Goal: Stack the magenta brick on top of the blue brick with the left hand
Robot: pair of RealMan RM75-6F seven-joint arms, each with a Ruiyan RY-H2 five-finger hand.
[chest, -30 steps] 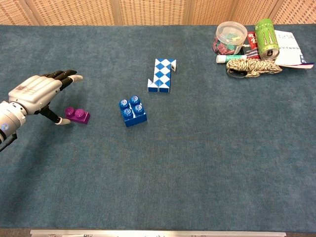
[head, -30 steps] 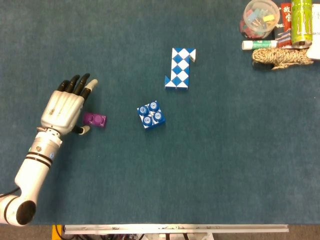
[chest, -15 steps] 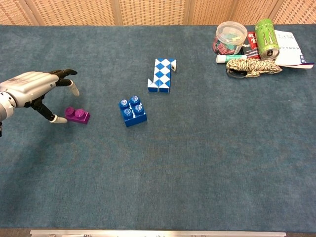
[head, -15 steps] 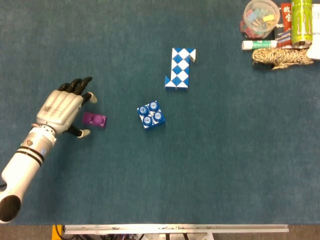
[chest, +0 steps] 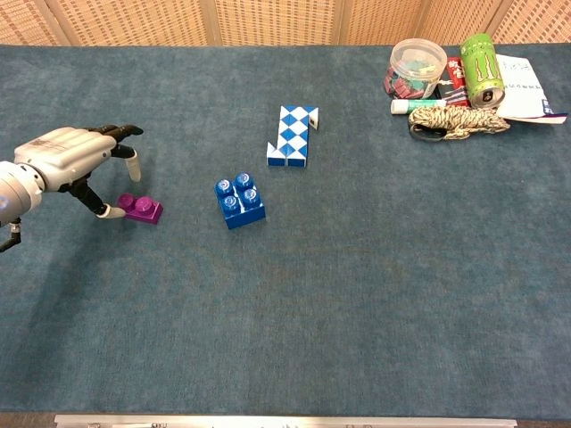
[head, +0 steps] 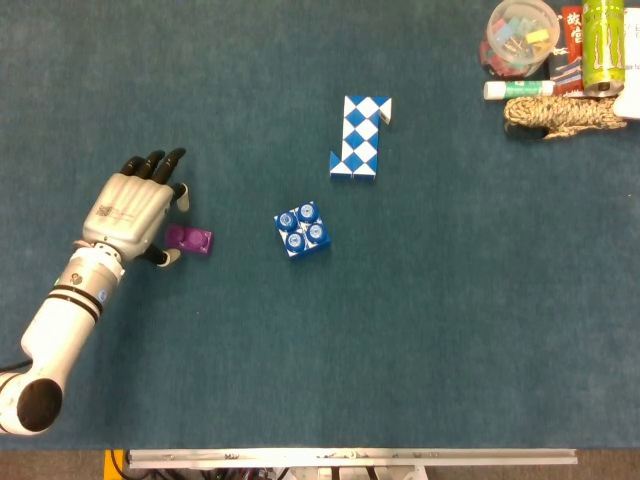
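Reaching stage: left hand, fingers apart and empty, hovers just beside magenta brick; next, pinch it, carry it toward blue brick beyond.

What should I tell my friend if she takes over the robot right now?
Left hand: open, holding nothing, fingers spread over the table just left of the magenta brick. Its thumb tip sits right by the brick's left end; I cannot tell whether it touches.
Right hand: not in either view.
Magenta brick: lying flat on the table, studs up, off to the left of the blue brick.
Blue brick: standing free on the table, nothing on top.
Done: the hand has reached the brick.
Left: grip the magenta brick, lift it, carry it right, set it on the blue brick's studs.
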